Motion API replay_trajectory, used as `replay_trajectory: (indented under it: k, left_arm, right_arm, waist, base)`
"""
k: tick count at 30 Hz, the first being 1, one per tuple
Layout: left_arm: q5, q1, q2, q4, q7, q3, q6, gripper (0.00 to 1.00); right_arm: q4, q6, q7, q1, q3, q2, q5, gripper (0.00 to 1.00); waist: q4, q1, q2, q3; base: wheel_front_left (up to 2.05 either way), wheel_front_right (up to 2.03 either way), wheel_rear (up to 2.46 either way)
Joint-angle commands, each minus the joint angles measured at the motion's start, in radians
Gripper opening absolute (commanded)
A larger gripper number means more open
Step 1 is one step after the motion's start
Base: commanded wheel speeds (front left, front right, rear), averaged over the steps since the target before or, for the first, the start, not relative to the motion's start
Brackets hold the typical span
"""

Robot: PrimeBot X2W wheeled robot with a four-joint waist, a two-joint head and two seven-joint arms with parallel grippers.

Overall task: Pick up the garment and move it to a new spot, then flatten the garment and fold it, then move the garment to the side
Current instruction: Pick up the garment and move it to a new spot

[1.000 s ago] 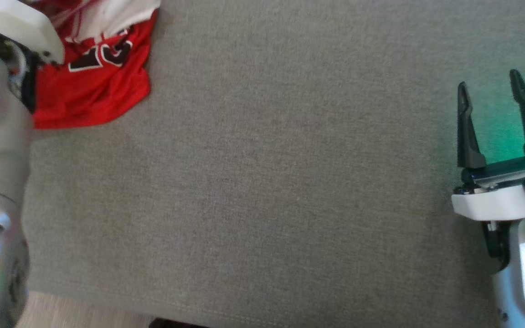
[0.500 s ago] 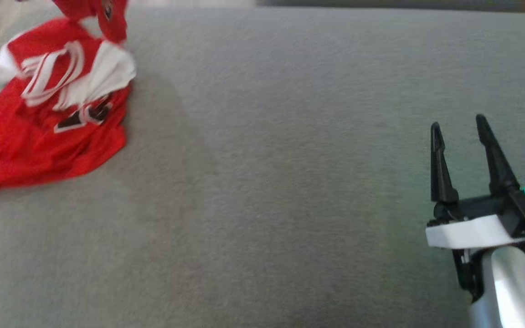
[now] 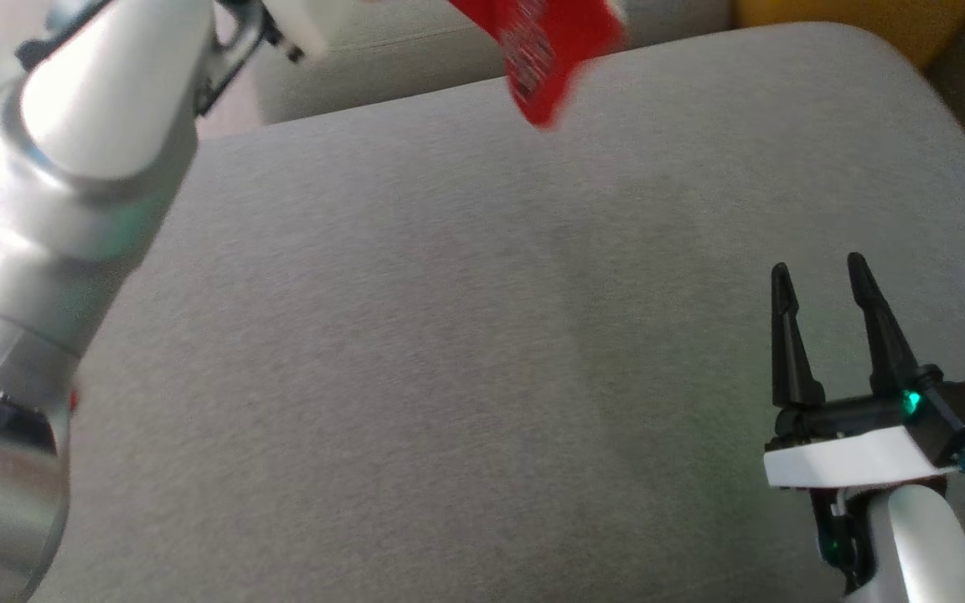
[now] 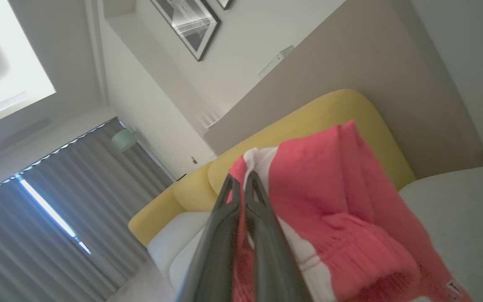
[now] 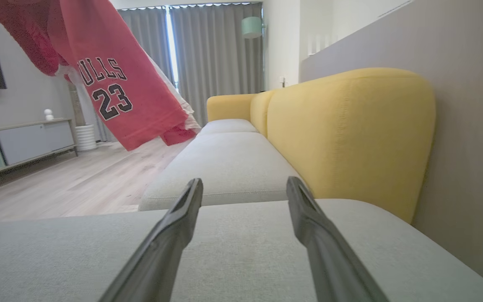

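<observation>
The right gripper (image 3: 816, 265) is closest, low at the near right of the grey seat cushion (image 3: 449, 352). Its two dark fingers are wide apart and there is nothing between them. In the right wrist view the right gripper (image 5: 245, 181) points along the seat cushion (image 5: 233, 251), very close above the cloth. I cannot tell if it touches.

On the near left, the big silver left arm (image 3: 72, 167) goes up and away toward the far side of the cushion.

In the left wrist view the left gripper (image 4: 243, 176) has its fingers pressed almost together. They pinch the garment (image 4: 329, 188), and red and white cloth bunches around the tips.

The garment (image 5: 128, 96) is a pair of red shorts with white trim. It hangs in the air from the left gripper, well apart from the cushion. In the right wrist view it hangs high on the left and shows the letters "ULLS" and the number 23 in dark print. In the head view one blurry red corner of the garment (image 3: 554, 50) dangles over the far edge of the cushion.

Behind the cushion stands a yellow sofa back (image 5: 350, 126). A second cushion (image 5: 224, 163) lies farther along the sofa. Past that is a pale wood floor (image 5: 78, 180) with a low cabinet (image 5: 23, 142) by the wall. Farthest off are grey curtains (image 5: 216, 54) and a small green lamp (image 5: 252, 26).
</observation>
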Motion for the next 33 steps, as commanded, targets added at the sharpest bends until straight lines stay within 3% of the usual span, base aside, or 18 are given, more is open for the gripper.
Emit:
replay_trajectory:
  k: [1, 7, 10, 15, 16, 17, 21, 23, 33]
  left_arm:
    - [-0.019, -0.034, 0.051, -0.038, 0.009, 0.011, 0.002, 0.0]
    - [-0.073, 0.132, 0.087, -0.117, 0.006, -0.11, 0.002, 0.0]
    - [-0.034, 0.26, 0.107, -0.105, -0.019, -0.195, 0.008, 0.0]
    - [-0.067, 0.471, 0.076, -0.022, -0.083, -0.243, 0.029, 0.0]
    - [-0.072, 0.496, 0.067, -0.005, -0.098, -0.241, 0.045, 0.45]
    - [-0.08, 0.518, 0.056, 0.007, -0.112, -0.233, 0.061, 1.0]
    - [-0.097, 0.596, 0.015, 0.011, -0.145, -0.187, 0.147, 1.0]
    - [-0.1, 0.618, 0.009, -0.008, -0.146, -0.167, 0.17, 1.0]
    - [-0.097, 0.974, 0.006, -0.355, -0.148, 0.156, 0.345, 1.0]
  right_arm:
    - [-0.038, 0.007, -0.005, -0.023, 0.031, -0.001, 0.009, 1.0]
    - [-0.054, 0.007, -0.005, -0.038, 0.029, -0.001, 0.035, 1.0]
    - [-0.055, 0.007, -0.005, -0.04, 0.016, -0.001, 0.038, 1.0]
    - [-0.043, 0.007, -0.005, -0.03, 0.008, -0.001, 0.029, 1.0]
    - [-0.04, 0.007, -0.005, -0.026, 0.009, -0.001, 0.028, 1.0]
    - [-0.038, 0.007, -0.005, -0.022, 0.008, -0.001, 0.025, 1.0]
    - [-0.027, 0.007, -0.005, 0.005, -0.009, -0.001, 0.011, 1.0]
    - [-0.024, 0.007, -0.005, 0.013, -0.011, -0.001, 0.009, 1.0]
    - [0.006, 0.007, -0.005, 0.084, -0.033, -0.001, 0.005, 1.0]
  waist:
    - [-0.063, 0.0001, 0.0, 0.001]
    - [-0.111, 0.0001, 0.0, 0.068]
    - [-0.111, 0.0001, 0.0, 0.091]
    - [-0.082, 0.0001, 0.0, 0.096]
    - [-0.074, 0.0001, 0.0, 0.091]
    - [-0.062, 0.0001, 0.0, 0.085]
    - [0.002, 0.0001, 0.0, 0.041]
    - [0.018, 0.0001, 0.0, 0.029]
    - [0.185, 0.0001, 0.0, -0.095]
  base:
    - [0.0, 0.0, 0.0]
    - [0.0, 0.0, 0.0]
    - [0.0, 0.0, 0.0]
    - [0.0, 0.0, 0.0]
    - [0.0, 0.0, 0.0]
    - [0.0, 0.0, 0.0]
    - [0.0, 0.0, 0.0]
    - [0.0, 0.0, 0.0]
    - [0.0, 0.0, 0.0]
